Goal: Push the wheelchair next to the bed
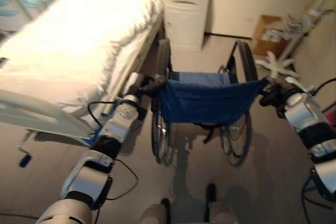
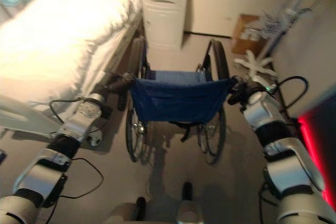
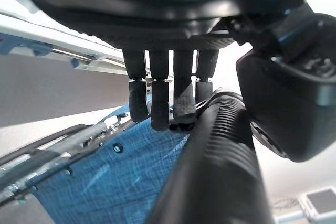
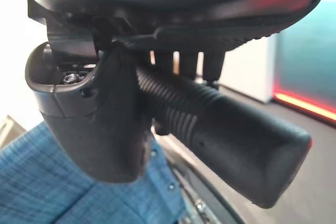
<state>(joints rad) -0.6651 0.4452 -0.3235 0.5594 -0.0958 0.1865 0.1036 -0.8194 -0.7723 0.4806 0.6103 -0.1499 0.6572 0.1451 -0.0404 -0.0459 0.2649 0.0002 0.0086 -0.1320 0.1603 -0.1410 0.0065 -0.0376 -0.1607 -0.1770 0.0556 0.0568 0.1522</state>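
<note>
Hands (image 1: 152, 85) (image 1: 273, 94) grip wheelchair (image 1: 207, 100) handles beside bed (image 1: 79, 40).

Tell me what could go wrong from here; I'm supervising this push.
The wheelchair already sits close beside the bed, so its left wheel may catch the bed frame. The cabinet stands straight ahead and could be struck. The left hand looks loosely curled over its grip and might slip.

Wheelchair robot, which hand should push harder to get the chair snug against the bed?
Probably the right hand. The bed lies on the robot's left, so the wheelchair must swing that way. Both hands grip push handles, the left hand being on the bed side, so extra right-side push should turn it closer.
</note>
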